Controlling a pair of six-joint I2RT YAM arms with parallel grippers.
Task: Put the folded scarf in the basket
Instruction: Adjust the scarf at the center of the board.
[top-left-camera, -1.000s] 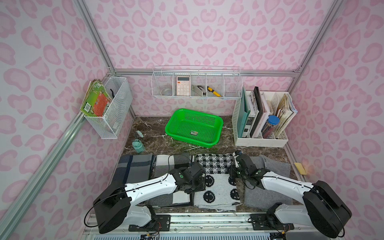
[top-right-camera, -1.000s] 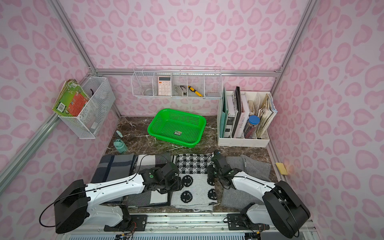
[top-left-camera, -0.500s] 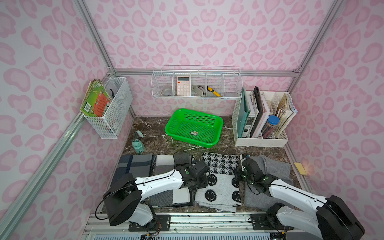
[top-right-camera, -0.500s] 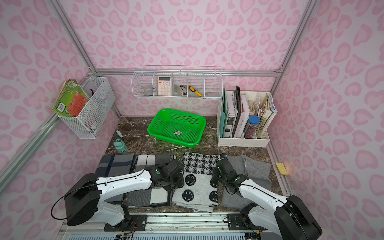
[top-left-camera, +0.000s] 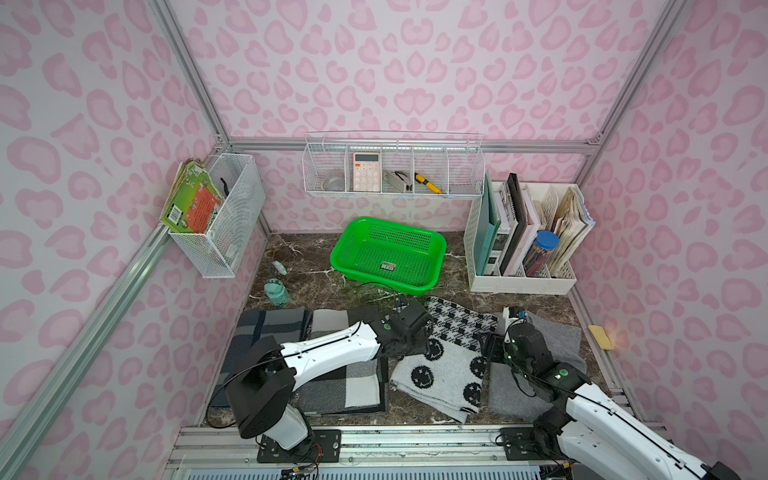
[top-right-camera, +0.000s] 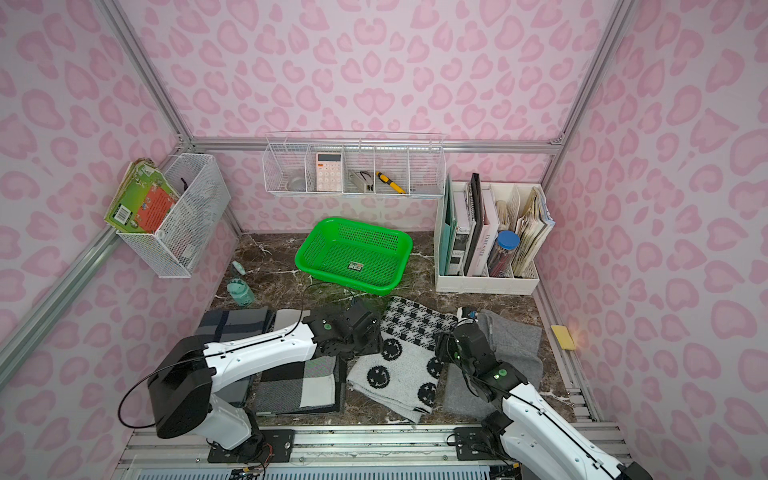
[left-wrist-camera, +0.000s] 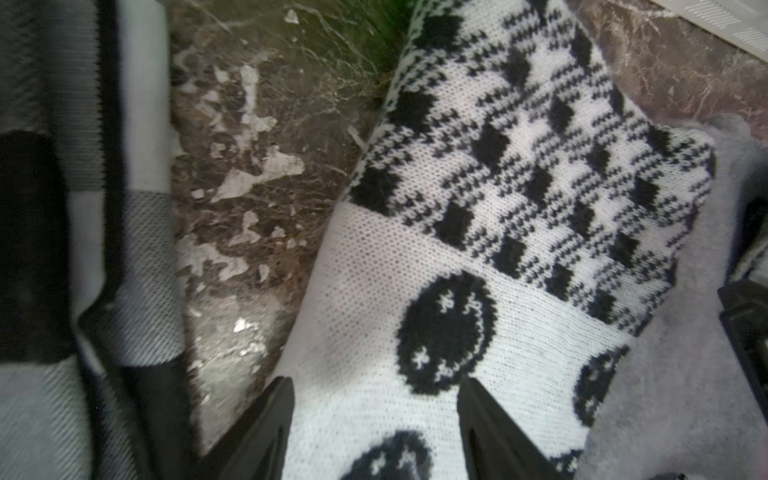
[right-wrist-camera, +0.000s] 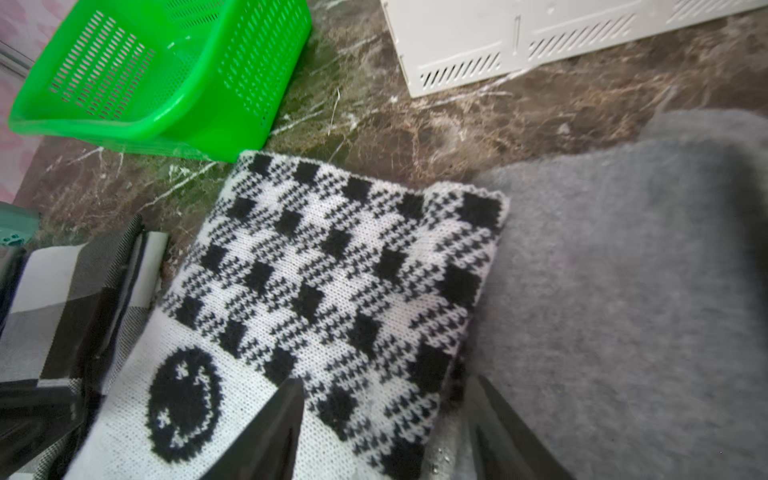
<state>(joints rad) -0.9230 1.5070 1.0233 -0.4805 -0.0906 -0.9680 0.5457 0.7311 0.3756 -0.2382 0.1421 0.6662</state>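
Top views: brown marble tabletop (top-left-camera: 303, 274), pink-spotted walls (top-left-camera: 415, 83); left pincer (left-wrist-camera: 376, 382), right pincer (right-wrist-camera: 386, 380) apart above scarf (top-left-camera: 449, 353).

We see that the left arm (top-left-camera: 332, 349) has a long white shell between round black joint housings. A thin black cable (top-right-camera: 121, 403) loops out beside its base. The right arm (top-left-camera: 602, 419) is built the same way. Each arm carries a small green light (top-left-camera: 387, 326) near the wrist. A black base plate (top-left-camera: 328, 440) with screws sits under each arm. The left pincer (left-wrist-camera: 376, 384) and the right pincer (right-wrist-camera: 386, 382) have black, pointed fingers.
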